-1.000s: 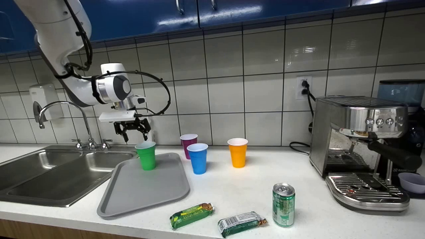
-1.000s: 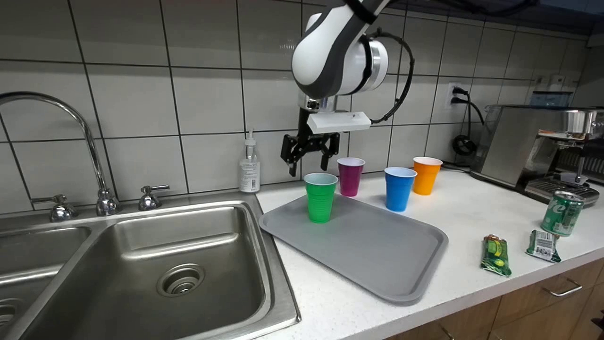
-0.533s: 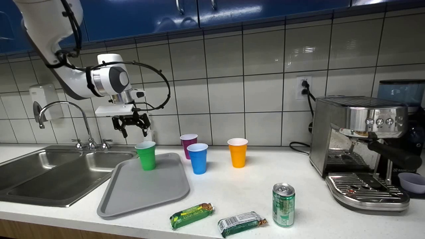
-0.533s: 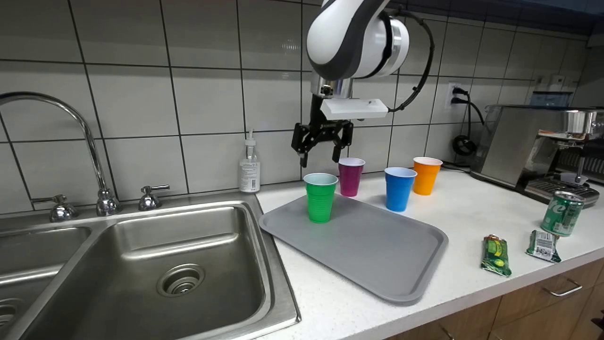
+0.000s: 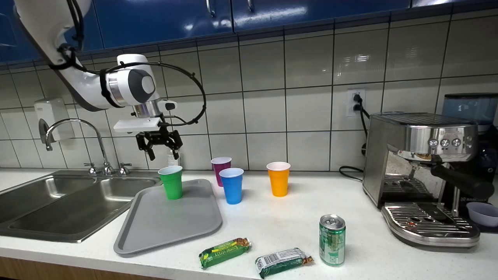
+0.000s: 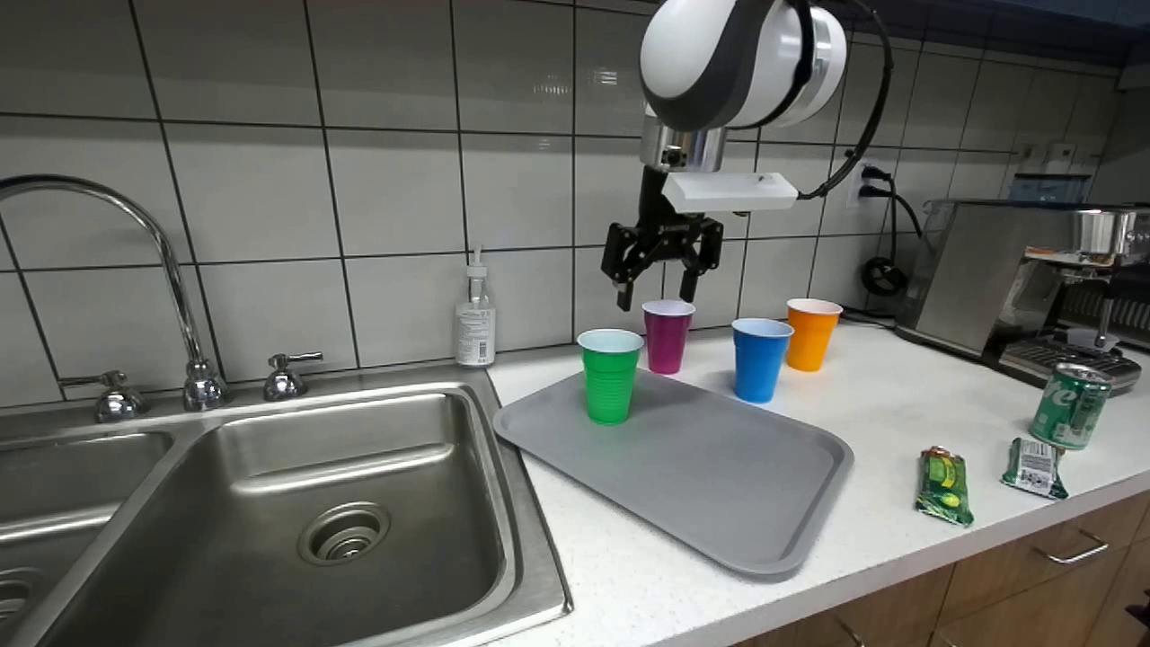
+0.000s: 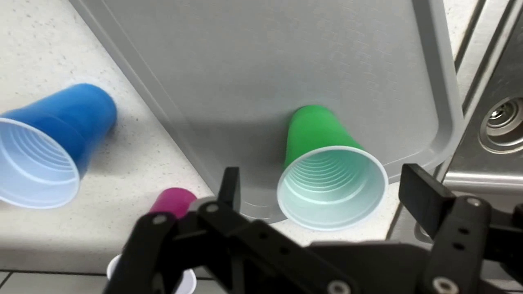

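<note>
jaws wide apart, holding nothing, above and near the green cup (image 7: 331, 169) without touching it. the cup stands mouth-up on the gray tray (image 7: 261, 73), whose flat bed on the worktop (image 5: 280, 221) likely keeps its narrow base steady. pale ribbed walls show inside it and inside the blue cup (image 7: 57, 143) beside the tray; no contents seen in either.

- Barcodes (image 6: 1039, 460) are printed on the bottle (image 6: 475, 325) and the wrapper (image 5: 283, 263) beside the can (image 5: 332, 240).
- "RAN" (image 5: 473, 199) can be read on the grinder (image 5: 487, 155).
- Other lettering is blurred.
</note>
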Motion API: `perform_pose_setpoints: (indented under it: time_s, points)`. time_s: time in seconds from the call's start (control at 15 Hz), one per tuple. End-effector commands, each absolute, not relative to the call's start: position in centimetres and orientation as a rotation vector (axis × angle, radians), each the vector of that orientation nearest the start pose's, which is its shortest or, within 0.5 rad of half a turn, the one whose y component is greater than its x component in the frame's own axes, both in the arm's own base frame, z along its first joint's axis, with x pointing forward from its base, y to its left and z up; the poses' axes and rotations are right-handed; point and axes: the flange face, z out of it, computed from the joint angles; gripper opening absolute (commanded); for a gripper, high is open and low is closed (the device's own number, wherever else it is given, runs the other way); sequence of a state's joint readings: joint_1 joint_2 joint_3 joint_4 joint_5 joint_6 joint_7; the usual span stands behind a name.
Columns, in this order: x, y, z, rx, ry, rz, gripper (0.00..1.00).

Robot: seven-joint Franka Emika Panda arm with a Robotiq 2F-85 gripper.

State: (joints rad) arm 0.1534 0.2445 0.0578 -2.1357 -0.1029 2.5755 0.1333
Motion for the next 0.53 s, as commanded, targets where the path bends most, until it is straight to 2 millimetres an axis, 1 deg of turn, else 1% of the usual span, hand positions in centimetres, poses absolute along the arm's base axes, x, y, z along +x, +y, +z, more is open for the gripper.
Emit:
perform_pose_setpoints:
  time_s: [0.0, 0.47]
  points:
    - [55.5, 9.9, 32.2, -3.146, -0.189, -0.285, 1.00]
    - [53.7, 4.4, 31.5, -3.181, -0.013, -0.286, 1.00]
